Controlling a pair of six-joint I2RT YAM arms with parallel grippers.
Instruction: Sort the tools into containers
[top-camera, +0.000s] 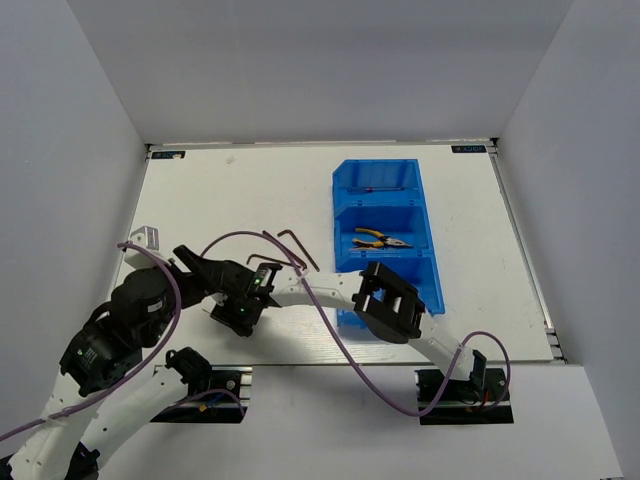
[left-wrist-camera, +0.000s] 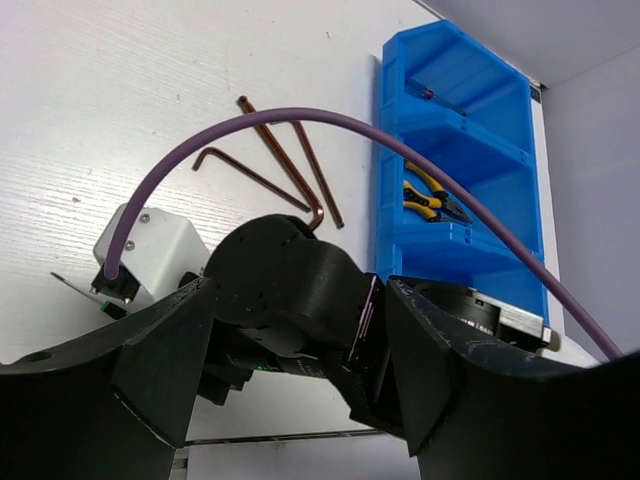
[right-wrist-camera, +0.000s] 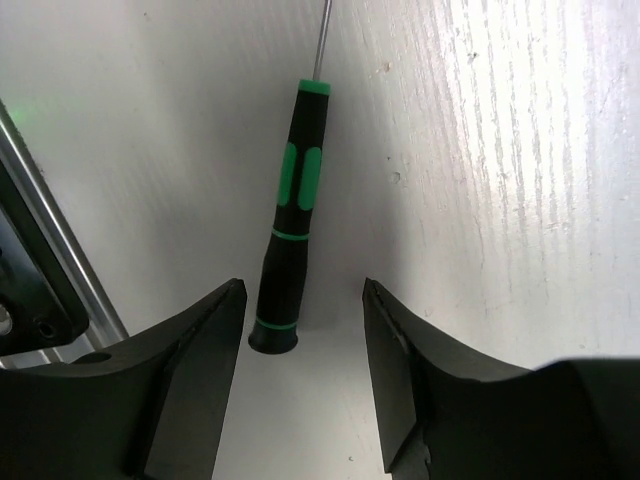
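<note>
Left of the bins (left-wrist-camera: 388, 190), well apart from them, the screwdriver (right-wrist-camera: 295, 220) lies flat with its butt end between the right gripper's (right-wrist-camera: 302, 290) spread fingers and its shaft pointing straight away. Jaws open, holding nothing, straddling the handle across its long axis. Right arm looks best placed to pick. Left gripper (left-wrist-camera: 300, 290) also open and empty, hanging just behind.

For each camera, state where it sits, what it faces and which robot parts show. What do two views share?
Top external: above and behind, looking down on the table; left arm and right arm show.
Left wrist: high, facing the blue bins; open left gripper, right arm beyond.
Right wrist: looking down at the screwdriver; open right gripper.
Shared: top and left wrist show hex keys, pliers.
</note>
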